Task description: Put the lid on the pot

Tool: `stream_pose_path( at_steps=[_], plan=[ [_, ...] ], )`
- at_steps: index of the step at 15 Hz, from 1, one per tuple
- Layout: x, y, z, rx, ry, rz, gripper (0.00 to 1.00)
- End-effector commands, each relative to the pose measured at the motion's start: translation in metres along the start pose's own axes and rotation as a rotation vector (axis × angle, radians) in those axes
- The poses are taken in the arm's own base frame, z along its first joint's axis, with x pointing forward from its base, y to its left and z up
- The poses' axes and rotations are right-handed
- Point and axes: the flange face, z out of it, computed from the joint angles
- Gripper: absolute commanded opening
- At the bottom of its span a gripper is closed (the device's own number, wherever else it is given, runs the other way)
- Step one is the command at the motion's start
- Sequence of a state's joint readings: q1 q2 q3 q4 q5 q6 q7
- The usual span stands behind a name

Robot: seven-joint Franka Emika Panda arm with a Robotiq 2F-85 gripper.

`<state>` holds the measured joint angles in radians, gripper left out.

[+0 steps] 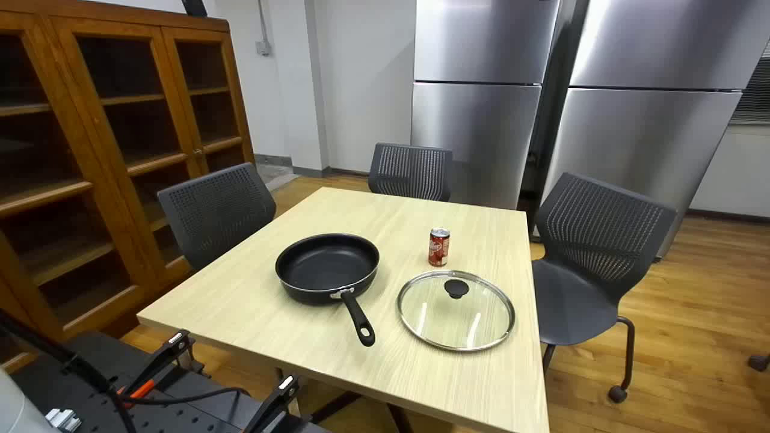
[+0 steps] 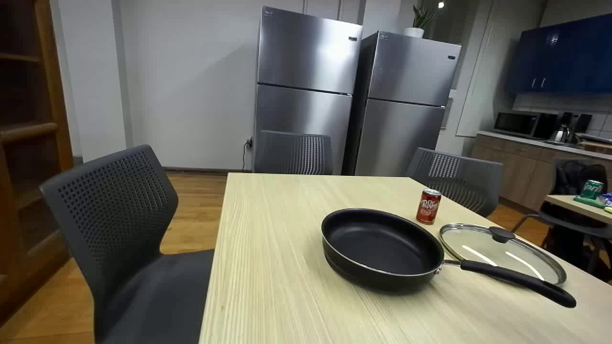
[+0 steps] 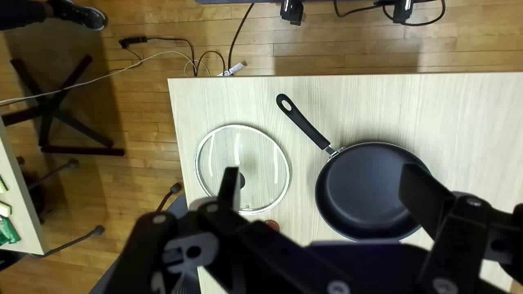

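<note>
The lid (image 1: 455, 319) beside the pot (image 1: 328, 264), the gripper (image 3: 320, 175) spread wide over the table (image 1: 240, 300)

In an exterior view, the pot, a shallow black frying pan, stands uncovered. The lid lies flat just beside it, not touching, its dark knob (image 1: 456, 288) uppermost, and a small red can (image 1: 439, 248) stands just beyond the lid's rim.

In an exterior view, the pot's handle (image 2: 521, 279) crosses in front of the lid (image 2: 492, 246), hiding a little of it. The gripper shows in neither exterior view, so its height is hard to judge.

In the wrist view, the gripper occupies the lower part, its fingers (image 3: 229, 190) well apart with nothing held. The move turns on a sideways offset: the middle of the gap falls about at the pot's rim, on the side facing the lid, while the lid lies off toward the picture's left, its knob partly hidden behind the finger there. Being round, the lid offers no long axis; the knob is the likely grasp point. The next move probably calls for a shift toward the picture's left until the knob sits midway between the fingers, then a descent; coming straight down, a finger might land on the knob or lid.
</note>
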<state>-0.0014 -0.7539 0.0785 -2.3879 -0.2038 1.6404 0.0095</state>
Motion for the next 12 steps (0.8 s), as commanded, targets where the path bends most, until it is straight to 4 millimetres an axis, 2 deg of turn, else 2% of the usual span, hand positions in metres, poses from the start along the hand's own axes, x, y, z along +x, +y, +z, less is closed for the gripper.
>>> stream_pose_path(
  at_steps=[1,8,12],
  plan=[
    [0.0,0.0,-0.001,0.0,-0.001,0.0,1.0],
    [0.0,0.0,-0.001,0.0,-0.001,0.0,1.0],
    [0.015,0.006,0.007,0.021,0.01,0.056,1.0]
  ],
)
